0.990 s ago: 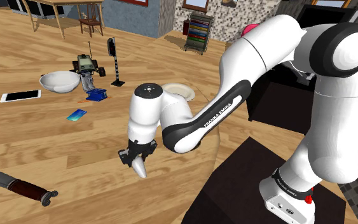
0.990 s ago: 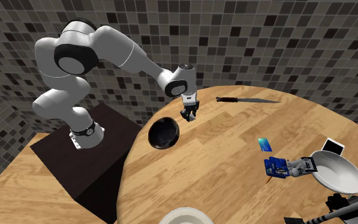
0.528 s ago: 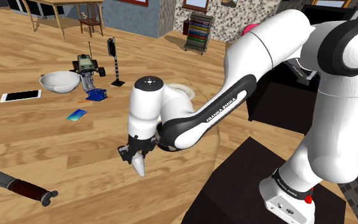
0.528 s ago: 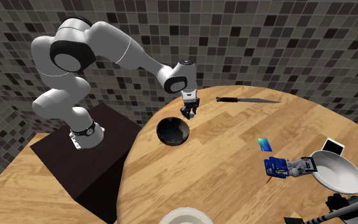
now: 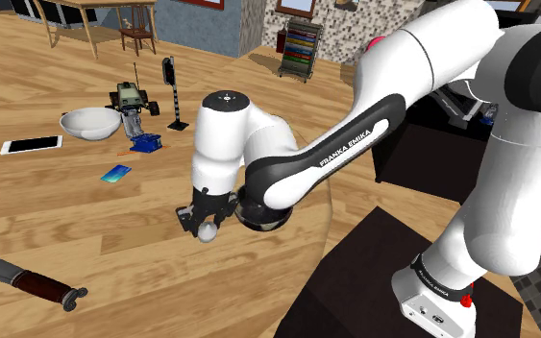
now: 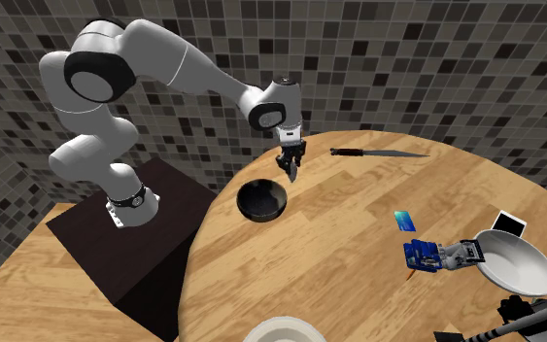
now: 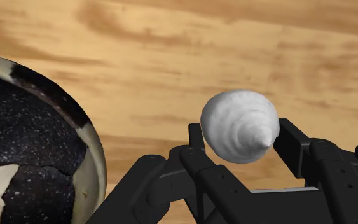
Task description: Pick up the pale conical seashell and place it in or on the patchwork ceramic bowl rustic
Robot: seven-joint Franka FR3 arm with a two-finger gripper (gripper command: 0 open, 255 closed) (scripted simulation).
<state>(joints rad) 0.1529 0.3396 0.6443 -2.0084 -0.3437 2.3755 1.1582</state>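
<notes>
Here, one gripper [image 5: 206, 220] pinches one pale cone-shaped shell [image 7: 238, 122] between its two black fingers [image 7: 199, 162], which press its sides. The shell hangs in the air above the wooden table [image 6: 339, 262], just beside the one dark bowl [image 6: 262, 200] with pale patches and not over its middle. That bowl sits at the table's edge nearest the stand [image 6: 116, 257].

Towards the far edge of the table, well apart from the gripper, lie one white bowl [image 5: 90, 122], one phone [image 5: 31, 144], one blue card [image 5: 116, 173], one toy car [image 5: 129, 98] and one small blue thing [image 5: 145, 143] that is too small to name. One knife [image 6: 378, 153] lies near the edge by the tiled wall.

In the shoulder view the white arm [image 5: 316, 163] hides most of the dark bowl, and the knife's blade is cut off at the picture's left border. In the wrist view only part of the dark bowl's rim and speckled inside shows. In the second exterior view the shell is hard to make out under the gripper, and one white plate [image 6: 283, 330] is cut off at the bottom border
</notes>
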